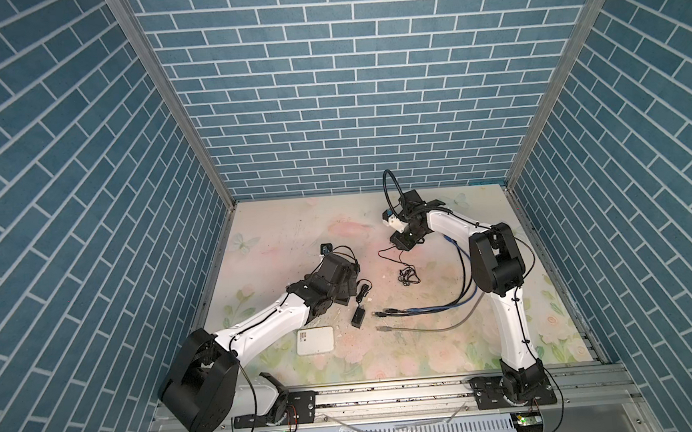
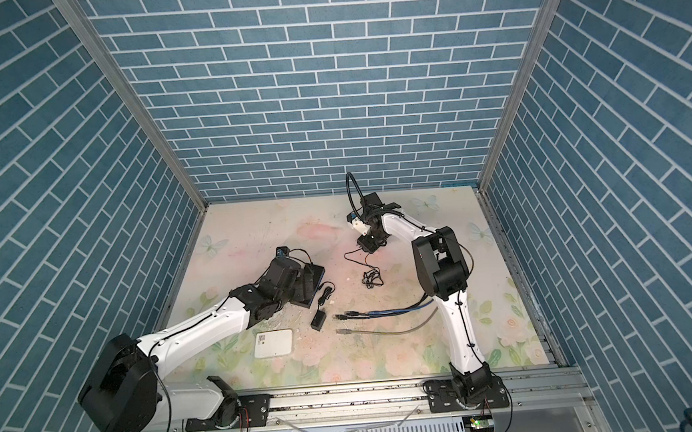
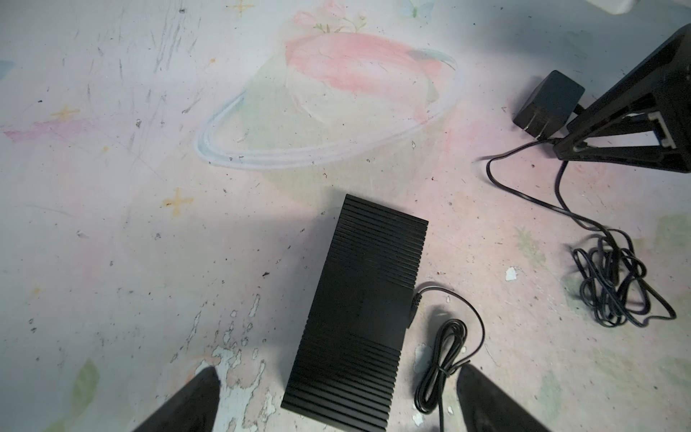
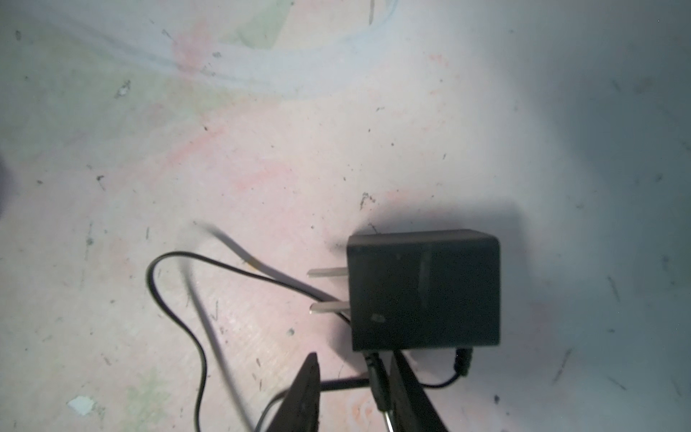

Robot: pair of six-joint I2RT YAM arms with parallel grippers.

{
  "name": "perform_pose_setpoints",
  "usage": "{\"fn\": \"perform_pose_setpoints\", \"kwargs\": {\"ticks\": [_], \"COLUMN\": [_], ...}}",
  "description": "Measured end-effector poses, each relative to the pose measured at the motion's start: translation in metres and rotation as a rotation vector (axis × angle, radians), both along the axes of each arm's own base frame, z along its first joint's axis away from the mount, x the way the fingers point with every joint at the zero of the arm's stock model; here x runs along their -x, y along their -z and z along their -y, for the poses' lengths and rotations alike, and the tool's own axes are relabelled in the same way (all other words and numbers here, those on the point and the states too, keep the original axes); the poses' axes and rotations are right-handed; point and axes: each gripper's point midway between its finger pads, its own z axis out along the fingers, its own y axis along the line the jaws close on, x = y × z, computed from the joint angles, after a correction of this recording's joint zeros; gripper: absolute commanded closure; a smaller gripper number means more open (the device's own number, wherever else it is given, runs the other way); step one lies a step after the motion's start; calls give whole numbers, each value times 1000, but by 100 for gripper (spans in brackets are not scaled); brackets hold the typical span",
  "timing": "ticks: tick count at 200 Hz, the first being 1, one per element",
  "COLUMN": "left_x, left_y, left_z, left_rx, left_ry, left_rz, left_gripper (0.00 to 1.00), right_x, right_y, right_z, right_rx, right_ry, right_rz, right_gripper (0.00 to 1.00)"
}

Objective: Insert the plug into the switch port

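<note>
Left gripper spread wide over ribbed black rectangular switch box, left of centre. Right gripper partly spread, straddling thin black cord's plug, not pinching it. Plug lies just beside black cube power adapter, far, right of centre.

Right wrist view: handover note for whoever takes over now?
Left gripper: open, empty, above the switch.
Right gripper: open, fingers either side of the adapter cord, not gripping.
Adapter lies flat on the table; barrel plug loose beside it, far from the switch.
Done: approach only; plug not inserted.
Left: grasp plug, carry to switch, insert.
</note>
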Motion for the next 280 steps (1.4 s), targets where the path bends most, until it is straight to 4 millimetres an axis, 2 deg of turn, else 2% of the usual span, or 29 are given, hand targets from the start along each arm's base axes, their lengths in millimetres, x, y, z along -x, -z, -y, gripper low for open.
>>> {"fn": "perform_pose_setpoints", "kwargs": {"ticks": [56, 110, 137, 161, 189, 226, 243, 260, 280], "left_x": [-1, -5, -12, -19, -27, -36, -37, -42, -48], "left_y": [-1, -6, -14, -21, -34, -62, -69, -76, -89], "left_z": [0, 4, 10, 20, 31, 53, 61, 74, 92], "left_rx": [1, 20, 37, 60, 78, 105, 109, 119, 164], "left_ry": [-1, 2, 23, 68, 132, 251, 300, 345, 396], "left_rz": [5, 32, 74, 132, 207, 332, 360, 363, 370], "left_gripper": [0, 0, 0, 1, 0, 0, 1, 0, 1], "right_x": [0, 0, 2, 15, 33, 43, 46, 51, 61], "right_y": [9, 10, 9, 8, -15, -75, -96, -105, -102], "right_z": [0, 0, -1, 2, 2, -3, -3, 0, 5], "right_rx": [9, 11, 1, -23, -93, -237, -285, -316, -336], "right_ry": [1, -14, -16, 7, 44, 86, 111, 145, 185], "right_rz": [-14, -11, -11, -31, -30, 51, 87, 101, 90], "right_gripper": [71, 97, 100, 100, 100, 100, 100, 100, 100]}}
